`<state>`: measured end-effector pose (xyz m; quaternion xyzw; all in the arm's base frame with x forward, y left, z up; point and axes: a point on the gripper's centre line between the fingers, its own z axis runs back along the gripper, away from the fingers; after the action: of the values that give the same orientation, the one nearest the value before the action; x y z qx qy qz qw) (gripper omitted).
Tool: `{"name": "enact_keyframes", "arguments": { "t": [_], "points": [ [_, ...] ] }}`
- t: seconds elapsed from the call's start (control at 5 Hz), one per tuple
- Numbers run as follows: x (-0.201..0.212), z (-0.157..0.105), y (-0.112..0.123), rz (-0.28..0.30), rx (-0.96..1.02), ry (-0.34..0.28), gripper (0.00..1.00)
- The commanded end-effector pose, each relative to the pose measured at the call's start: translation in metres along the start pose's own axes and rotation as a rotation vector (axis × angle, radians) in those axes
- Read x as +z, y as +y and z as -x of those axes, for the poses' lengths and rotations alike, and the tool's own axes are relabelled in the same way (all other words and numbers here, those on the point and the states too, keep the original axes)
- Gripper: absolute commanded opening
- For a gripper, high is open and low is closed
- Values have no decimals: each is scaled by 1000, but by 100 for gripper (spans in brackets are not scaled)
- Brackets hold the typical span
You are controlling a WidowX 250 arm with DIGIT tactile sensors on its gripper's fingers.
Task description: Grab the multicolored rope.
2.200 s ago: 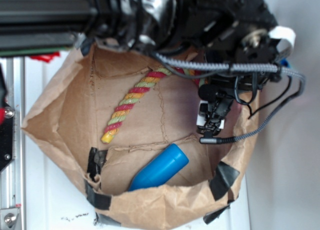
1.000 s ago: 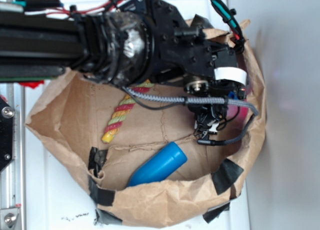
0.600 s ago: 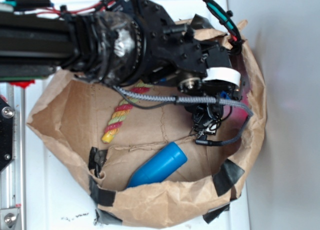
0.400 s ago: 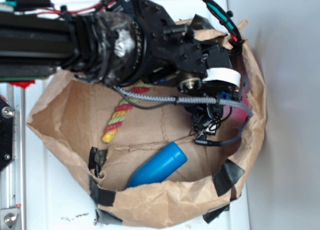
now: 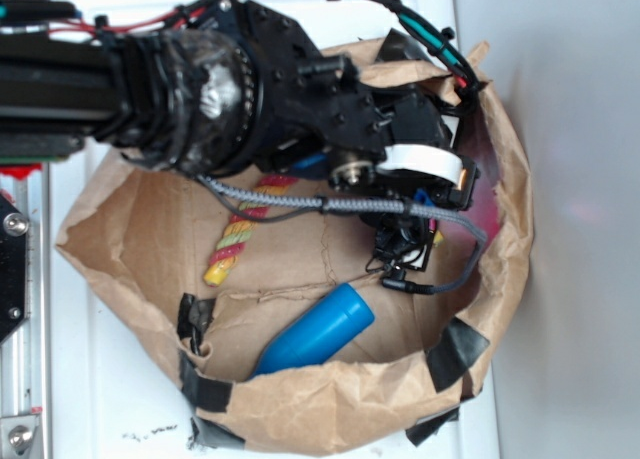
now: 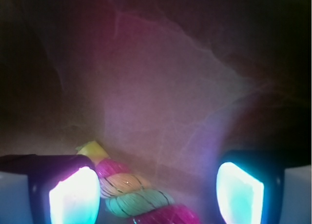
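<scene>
- Rope is the thing to find here: the multicolored rope [image 5: 232,242] lies on the floor of the brown paper bag [image 5: 300,409], its red, yellow and pale green twists running from a yellow end at lower left up and to the right, where it passes under the black arm [image 5: 200,99].
- In the wrist view its other yellow end [image 6: 92,151] shows low in the picture, the cord [image 6: 136,194] angling down to the right between the two glowing fingers [image 6: 73,194].
- The hand [image 6: 156,192] stands wide, both fingers well apart; the rope lies just beside the finger on the picture's left, and I cannot tell whether it touches it. The other finger [image 6: 240,192] is clear of the cord.
- In the exterior view the hand [image 5: 405,254] is down inside the bag near its right wall, and its fingertips are too dark to make out there.
- A grey braided cable [image 5: 330,206] crosses over the rope and loops round the hand.
- A blue pin [image 5: 315,331] lies tilted near the bag's lower edge, apart from the rope and the hand.
- Black tape [image 5: 455,351] patches the bag's rim in several places.
- The bag rests on a white bench [image 5: 110,409].
</scene>
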<state>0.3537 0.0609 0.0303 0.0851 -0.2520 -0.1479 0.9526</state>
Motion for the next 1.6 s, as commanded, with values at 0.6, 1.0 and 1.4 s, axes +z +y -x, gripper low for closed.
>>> {"name": "enact_keyframes", "arguments": {
  "t": [0.6, 1.0, 1.4],
  "points": [
    [18, -18, 20, 35, 63, 71, 100],
    [39, -14, 52, 112, 31, 110, 100],
    [15, -17, 40, 18, 20, 138, 100]
  ]
}}
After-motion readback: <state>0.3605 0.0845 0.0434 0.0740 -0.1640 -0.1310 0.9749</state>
